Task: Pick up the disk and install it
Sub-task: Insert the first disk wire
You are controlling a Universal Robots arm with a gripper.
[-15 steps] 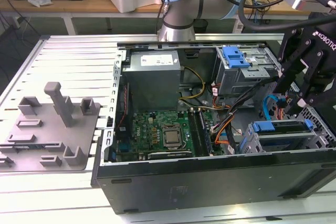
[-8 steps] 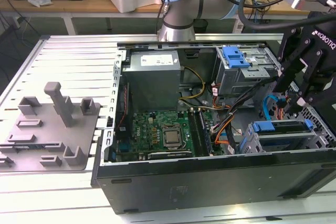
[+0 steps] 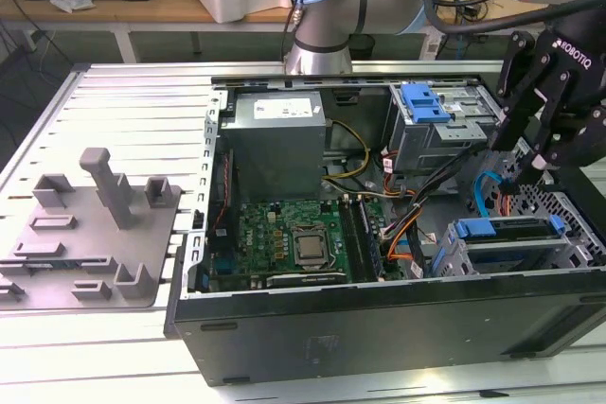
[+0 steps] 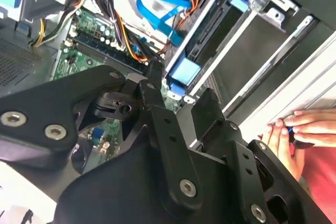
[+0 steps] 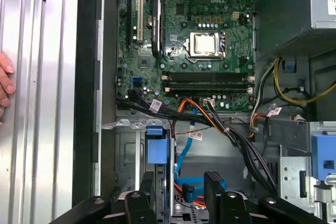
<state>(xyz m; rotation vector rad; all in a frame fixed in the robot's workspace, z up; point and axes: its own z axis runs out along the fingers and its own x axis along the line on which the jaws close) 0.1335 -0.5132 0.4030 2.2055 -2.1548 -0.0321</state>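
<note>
The disk lies in the grey drive bay at the lower corner of the open computer case, on the exterior view's right, with its blue bracket showing at both ends. In the second wrist view it runs lengthwise along the bay. In the first wrist view its blue end tab faces the motherboard. The gripper hangs just above the bay with its two black fingers spread apart and nothing held between them. A blue cable loops just beside the fingers, near the orange wires. A person's hand rests on the ribbed worktop just outside the case wall.
</note>
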